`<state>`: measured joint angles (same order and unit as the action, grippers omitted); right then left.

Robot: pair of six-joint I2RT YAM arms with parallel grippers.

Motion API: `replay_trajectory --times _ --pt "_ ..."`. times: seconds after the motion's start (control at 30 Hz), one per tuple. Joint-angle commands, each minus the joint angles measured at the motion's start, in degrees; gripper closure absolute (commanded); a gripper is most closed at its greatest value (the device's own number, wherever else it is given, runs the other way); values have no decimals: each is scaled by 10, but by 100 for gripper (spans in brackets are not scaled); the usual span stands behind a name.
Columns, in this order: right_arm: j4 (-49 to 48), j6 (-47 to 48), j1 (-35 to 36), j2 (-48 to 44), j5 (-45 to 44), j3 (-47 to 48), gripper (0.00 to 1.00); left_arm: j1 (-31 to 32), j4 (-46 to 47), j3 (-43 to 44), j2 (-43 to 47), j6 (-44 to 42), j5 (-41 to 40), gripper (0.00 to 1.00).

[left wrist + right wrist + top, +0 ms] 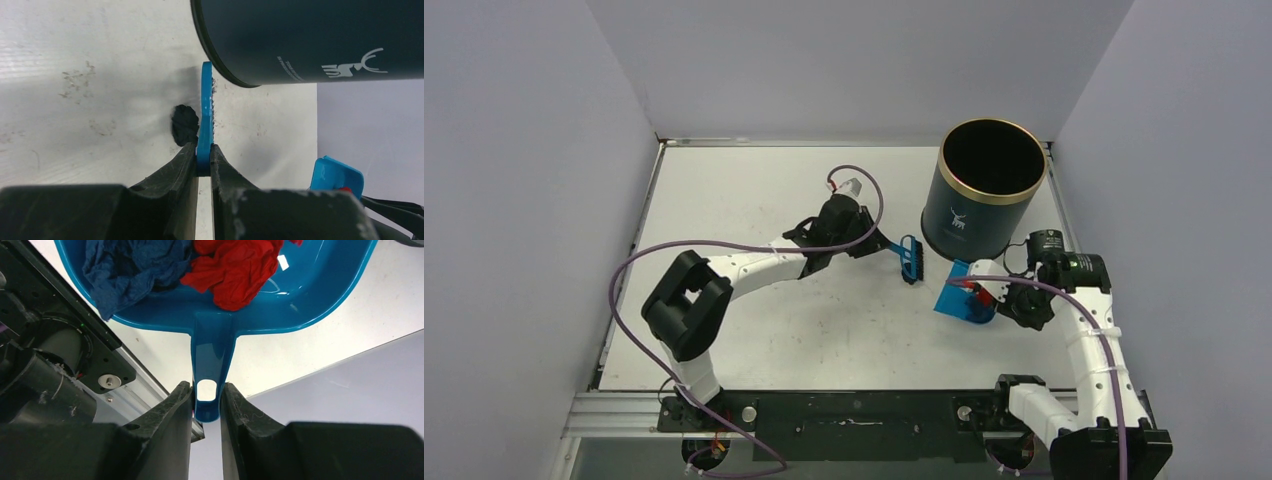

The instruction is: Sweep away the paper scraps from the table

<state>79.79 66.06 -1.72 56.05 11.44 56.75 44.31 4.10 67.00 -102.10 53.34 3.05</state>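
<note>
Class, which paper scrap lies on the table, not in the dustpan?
The black scrap beside the brush; the red scrap and blue scrap sit in the dustpan.

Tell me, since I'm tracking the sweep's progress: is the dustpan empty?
No, the right wrist view shows crumpled red and dark blue paper scraps lying inside the dustpan.

Light: bright, even, from above | Shadows: soft, faint grey patch on flat white table [100, 125] beside thin blue plastic brush [206, 110] | Glare: small white highlight on glossy blue plastic dustpan [310, 295] | Focus: top view sharp, wrist-view foregrounds soft
</note>
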Motion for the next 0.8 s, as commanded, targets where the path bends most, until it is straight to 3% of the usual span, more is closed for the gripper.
replay_trajectory --times 0.0,0.27,0.37,0.53,0.7,0.77 --pt "-31 -9 30 10 -26 -7 95 -27 -9 -16 40 -10 -7 100" --pt "-120 -141 198 31 -106 -73 95 -92 -105 -105 181 -71 11 100" --pt "-140 -165 226 53 -108 -78 95 -109 -140 -114 231 -104 21 100" --pt "-160 -183 253 98 -112 -63 95 -130 -252 -36 284 -195 47 100" --pt "-180 -208 293 143 -133 -49 95 -129 -454 84 259 -325 -49 100" --pt "-191 -225 319 164 -148 -50 95 -130 -491 106 245 -360 -102 100"
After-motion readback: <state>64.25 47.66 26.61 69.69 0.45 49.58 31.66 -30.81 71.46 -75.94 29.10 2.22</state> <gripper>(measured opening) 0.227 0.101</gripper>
